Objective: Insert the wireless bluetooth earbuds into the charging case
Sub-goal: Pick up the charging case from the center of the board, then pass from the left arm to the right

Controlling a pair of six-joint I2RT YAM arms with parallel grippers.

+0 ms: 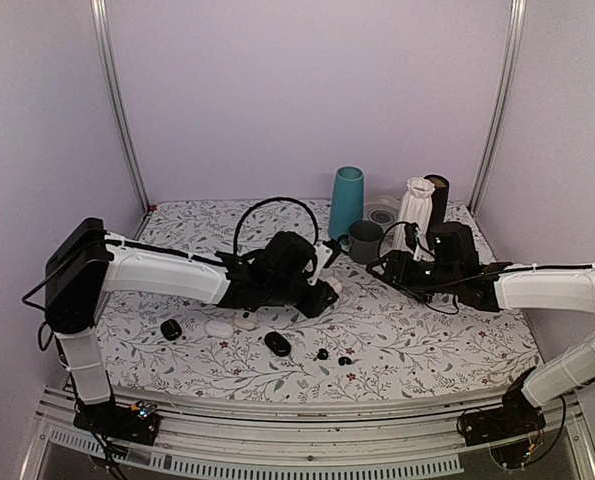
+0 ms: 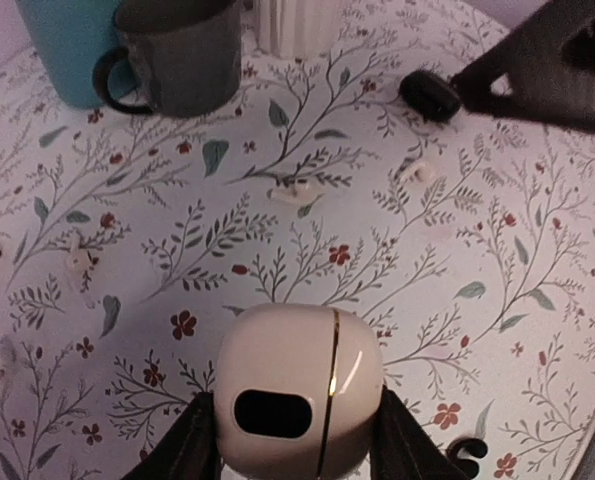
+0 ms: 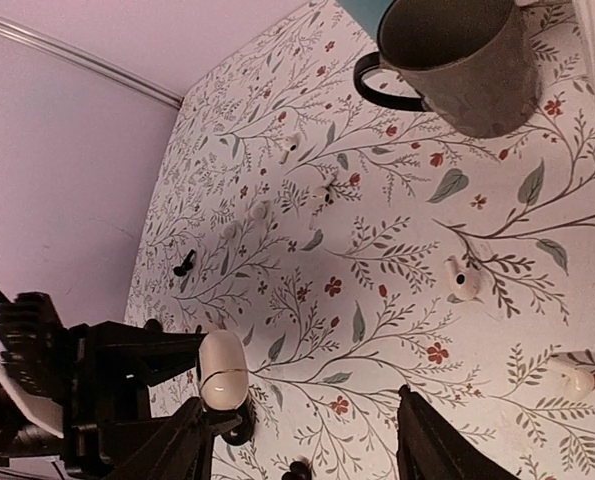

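The left hand (image 2: 295, 418) is closed on a cream, pebble-shaped plastic case with a thin gold seam (image 2: 297, 395). One dark finger (image 2: 189, 445) presses each side of it, and it is held above the middle of the floral-printed surface (image 1: 427, 340). The right hand (image 3: 302, 430) hangs over the far right part of the surface with its fingers spread wide and nothing between them. A grey handled mug (image 1: 365, 241) stands just beyond it.

The two tiny glossy black earbuds (image 1: 322, 354) (image 1: 345, 360) lie loose near the middle of the near edge, close together but not touching. A glossy black oval case (image 1: 277, 343) sits just beside them on their left. Further toward the left edge are a white oval case (image 1: 219, 327) and a second black oval case (image 1: 171, 328).

A tall teal vase (image 1: 347, 200), a white ribbed vase (image 1: 414, 210) and a dark cylinder (image 1: 438, 198) stand along the far edge. Small white earbuds (image 3: 460, 280) are scattered over the print.
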